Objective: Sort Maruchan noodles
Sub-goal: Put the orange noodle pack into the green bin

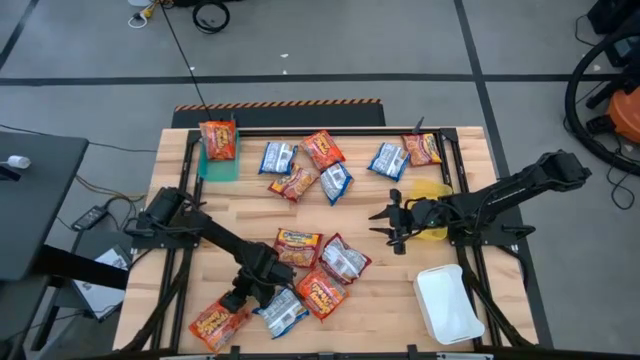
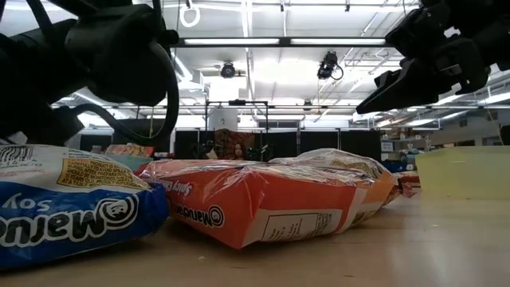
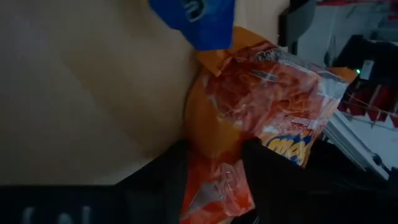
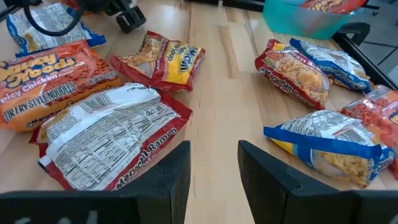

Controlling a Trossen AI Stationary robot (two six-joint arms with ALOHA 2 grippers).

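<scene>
Several Maruchan noodle packets lie flat on the wooden table: a far row of blue and orange ones, and a near cluster with a silvery-red one. My left gripper is at the near left corner, shut on an orange packet. My right gripper hangs open above bare wood right of centre, touching nothing; its fingers frame the table, with a silvery-red packet and a blue one ahead. One orange packet lies in the teal bin. My left gripper pinches the orange packet's crimped end between its two fingers, slanting down from the far right. The rest of the packet bulges beyond the fingers toward a blue packet. Whether it is lifted clear of the table, I cannot tell.
A yellow bin sits partly under my right arm and a white bin stands near the right near corner. A blue packet and an orange one lie close beside my left gripper. Bare wood spans the table's middle.
</scene>
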